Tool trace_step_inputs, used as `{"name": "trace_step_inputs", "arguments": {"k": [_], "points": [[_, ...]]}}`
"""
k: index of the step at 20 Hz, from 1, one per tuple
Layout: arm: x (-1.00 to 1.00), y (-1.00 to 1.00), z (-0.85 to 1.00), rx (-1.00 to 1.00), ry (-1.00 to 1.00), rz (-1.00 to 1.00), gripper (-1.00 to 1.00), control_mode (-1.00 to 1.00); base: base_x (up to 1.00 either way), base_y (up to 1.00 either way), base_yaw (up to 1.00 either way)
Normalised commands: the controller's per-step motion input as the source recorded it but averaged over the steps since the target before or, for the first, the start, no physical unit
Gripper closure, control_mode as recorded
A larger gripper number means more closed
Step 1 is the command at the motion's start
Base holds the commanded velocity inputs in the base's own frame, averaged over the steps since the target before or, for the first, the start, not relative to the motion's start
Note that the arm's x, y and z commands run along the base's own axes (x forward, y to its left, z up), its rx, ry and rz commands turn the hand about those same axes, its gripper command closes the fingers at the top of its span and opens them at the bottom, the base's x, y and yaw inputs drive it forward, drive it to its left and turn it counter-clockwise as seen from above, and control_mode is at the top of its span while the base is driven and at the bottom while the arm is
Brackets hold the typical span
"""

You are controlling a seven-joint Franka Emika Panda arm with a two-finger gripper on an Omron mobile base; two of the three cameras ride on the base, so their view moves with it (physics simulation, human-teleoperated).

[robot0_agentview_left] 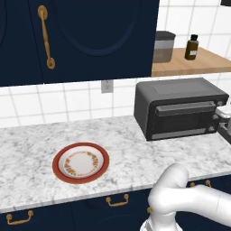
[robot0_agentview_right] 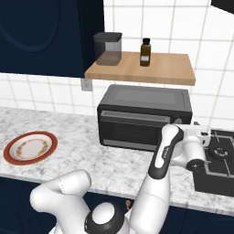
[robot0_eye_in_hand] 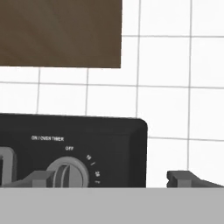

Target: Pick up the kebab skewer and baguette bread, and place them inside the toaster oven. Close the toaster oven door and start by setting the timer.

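The toaster oven (robot0_agentview_left: 180, 92) (robot0_agentview_right: 144, 98) stands on the marble counter against the tiled wall. The toaster oven door (robot0_agentview_left: 180, 118) (robot0_agentview_right: 132, 128) is shut. In the hand view my gripper (robot0_eye_in_hand: 111, 179) is open and holds nothing. It faces the oven's right-hand control panel. The grey timer knob (robot0_eye_in_hand: 66, 175), under the words ON/OVEN TIMER and OFF, sits just beside the left fingertip (robot0_eye_in_hand: 41, 178). My hand (robot0_agentview_right: 199, 135) hovers at the oven's front right corner. The kebab skewer and the baguette bread are out of view.
A red-rimmed plate (robot0_agentview_left: 80, 162) (robot0_agentview_right: 30, 146) lies bare on the counter to the oven's left. A wooden shelf (robot0_agentview_right: 137, 68) above the oven carries a dark canister (robot0_agentview_right: 108, 47) and a brown bottle (robot0_agentview_right: 145, 51). A stovetop (robot0_agentview_right: 219, 157) lies right of the oven.
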Motion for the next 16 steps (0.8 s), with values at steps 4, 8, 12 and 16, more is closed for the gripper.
{"name": "trace_step_inputs", "arguments": {"k": [4, 8, 12, 16], "points": [[0.09, -0.01, 0.0, 0.0, 0.0, -0.08, -1.0, -1.0, 0.0, 0.0, 0.0], [0.05, -0.24, 0.0, 0.0, 0.0, -0.05, -1.0, -1.0, 0.0, 0.0, 0.0], [0.01, -0.26, 0.0, 0.0, 0.0, -0.04, -1.0, -1.0, 0.0, 0.0, 0.0], [0.0, -0.19, 0.0, 0.0, -0.03, -0.06, 1.0, -1.0, 0.0, 0.0, 0.0]]}}
